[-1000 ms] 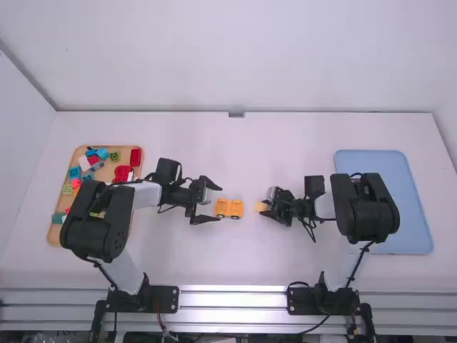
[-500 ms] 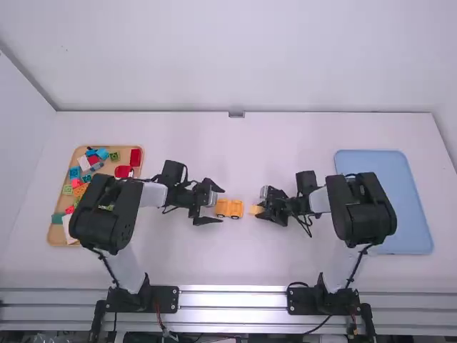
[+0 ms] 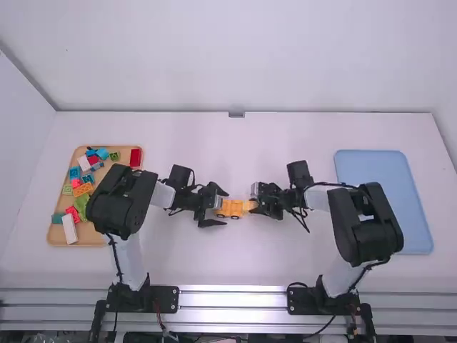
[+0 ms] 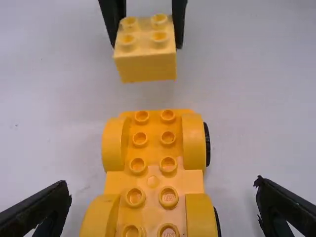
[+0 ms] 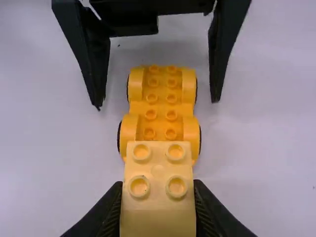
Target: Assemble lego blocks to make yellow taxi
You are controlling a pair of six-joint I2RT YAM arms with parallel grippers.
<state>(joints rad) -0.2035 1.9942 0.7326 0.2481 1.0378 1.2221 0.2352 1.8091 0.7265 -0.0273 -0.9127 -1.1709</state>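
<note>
Block pinched in right gripper, near right end of wheeled base; base's long axis points toward it; left gripper spread at opposite end

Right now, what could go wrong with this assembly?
The pale yellow four-studded plastic block in the right hand is not yet on the orange-yellow wheeled plastic base, so it might land crooked. The left hand stands open around the base, not gripping it, so pressing could roll it.
</note>
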